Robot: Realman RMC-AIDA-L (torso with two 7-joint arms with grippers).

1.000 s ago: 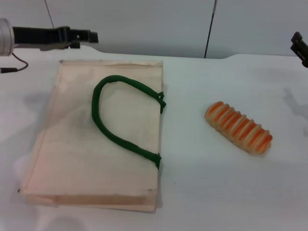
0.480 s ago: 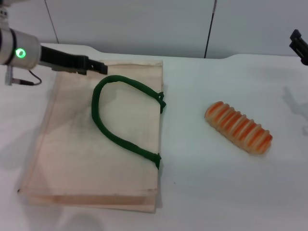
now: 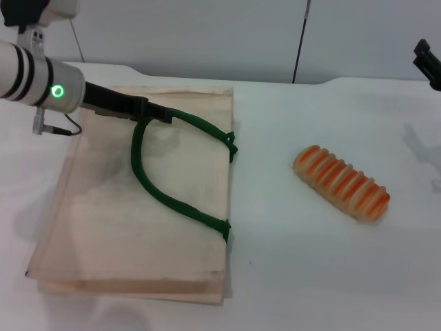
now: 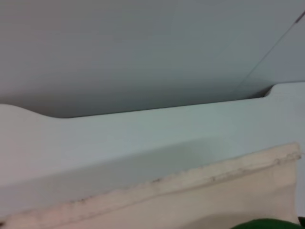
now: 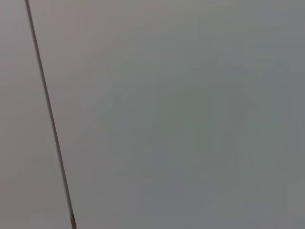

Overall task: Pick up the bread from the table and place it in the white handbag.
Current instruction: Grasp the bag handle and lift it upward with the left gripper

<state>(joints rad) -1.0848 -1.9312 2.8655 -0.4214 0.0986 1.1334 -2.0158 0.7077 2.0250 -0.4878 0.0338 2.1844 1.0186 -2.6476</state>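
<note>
1. Bread (image 3: 342,183): pale tan toy loaf with orange ridges, lying diagonally on the table (image 3: 289,276), right of the handbag and well apart from it. Nothing touches it. Seen in the head view only.
2. White handbag (image 3: 103,214): flat cream-peach tote lying on the table's left half. Its green rope handle (image 3: 148,183) loops across the top face, both ends fixed at the bag's right edge.
3. Left gripper (image 3: 158,114): reaches in from the upper left over the bag's far part, tip at the top of the handle loop. Whether it touches or grips the rope can't be told, and open or clenched can't be told either. A green light glows on the wrist.
4. Right gripper (image 3: 428,63): only a dark bit at the far right edge, up above the table's back, far from the bread. Finger state can't be told.
5. Left wrist view: the bag's stitched far edge (image 4: 190,179), bare table beyond it, grey wall, and a sliver of green handle in one corner. No fingers shown.
6. Right wrist view: only grey wall with a thin dark line. No bread, no bag.
</note>
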